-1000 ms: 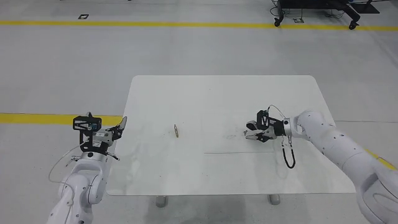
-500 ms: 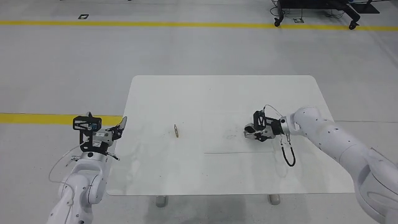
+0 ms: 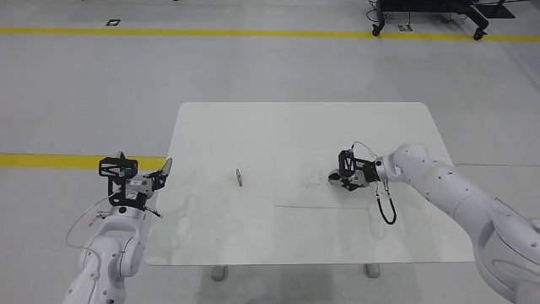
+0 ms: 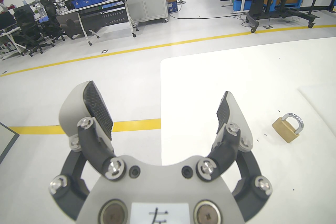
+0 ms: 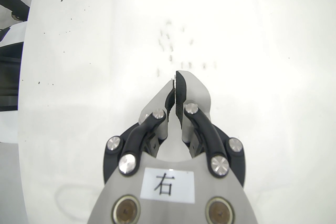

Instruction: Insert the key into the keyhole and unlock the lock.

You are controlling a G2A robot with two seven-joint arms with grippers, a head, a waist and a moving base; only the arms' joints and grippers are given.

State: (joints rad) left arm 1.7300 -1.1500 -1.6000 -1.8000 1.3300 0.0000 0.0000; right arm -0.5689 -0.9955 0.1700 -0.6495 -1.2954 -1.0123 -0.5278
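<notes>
A brass padlock (image 3: 239,176) with a silver shackle lies on the white table (image 3: 295,127), left of centre; it also appears in the left wrist view (image 4: 288,126). My left gripper (image 3: 164,171) hangs open just off the table's left edge, its pads (image 4: 98,109) wide apart with nothing between them. My right gripper (image 3: 335,177) sits low over the table right of centre, a good way from the padlock. Its fingers are pressed together (image 5: 175,78), and a thin metal sliver of the key (image 5: 173,81) shows at their tips; the rest of the key is hidden.
Small dark scuff marks (image 5: 170,44) dot the table just ahead of the right gripper. A black cable loop (image 3: 386,211) hangs from the right arm over the table. Yellow floor lines (image 3: 84,161) run past the table's left side.
The right arm has slid a little to the left across the table, toward the padlock, and its fingers have closed. The left arm and the padlock have not moved.
</notes>
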